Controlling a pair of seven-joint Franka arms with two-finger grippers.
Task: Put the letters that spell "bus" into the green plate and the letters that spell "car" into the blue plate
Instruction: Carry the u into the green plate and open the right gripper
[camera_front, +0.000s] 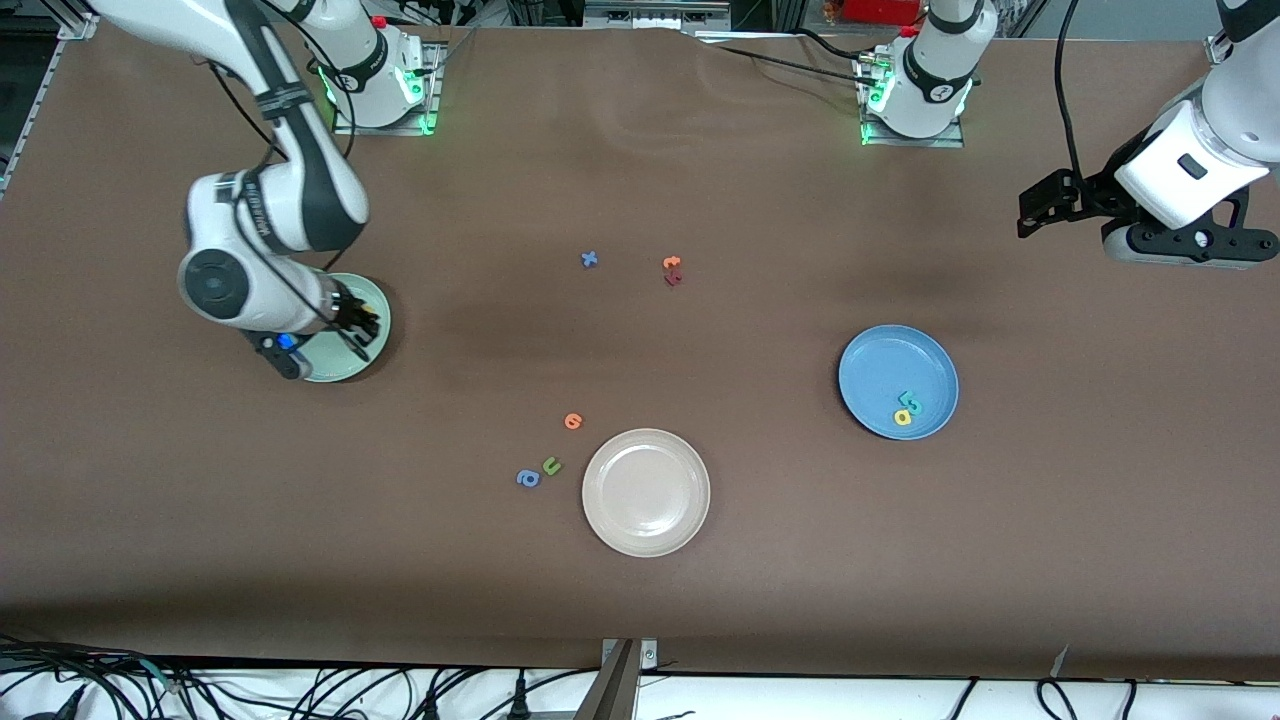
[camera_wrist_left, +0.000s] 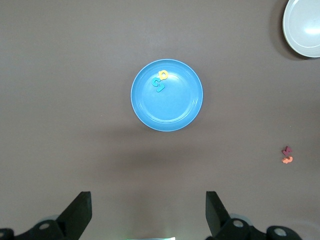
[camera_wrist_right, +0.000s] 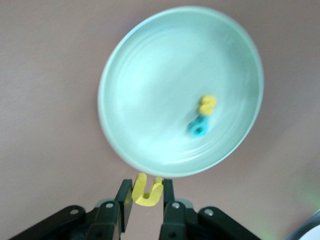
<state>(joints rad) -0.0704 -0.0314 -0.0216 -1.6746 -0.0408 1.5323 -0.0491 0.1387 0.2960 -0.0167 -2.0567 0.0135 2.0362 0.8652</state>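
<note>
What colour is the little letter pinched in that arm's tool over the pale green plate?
Yellow. The u is held by the right tool, clearest in the right wrist view.

Robotics lab: brown table, bolted arm bases, loose cables.

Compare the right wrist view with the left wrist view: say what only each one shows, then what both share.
Only the right wrist view: the right end effector shut on the yellow u, above the green plate, which holds the yellow s and the teal b.

Only the left wrist view: the open left end effector high above the blue plate, which holds yellow and teal letters; the beige plate; two stray reddish letters.

Shared: only the brown table.
</note>
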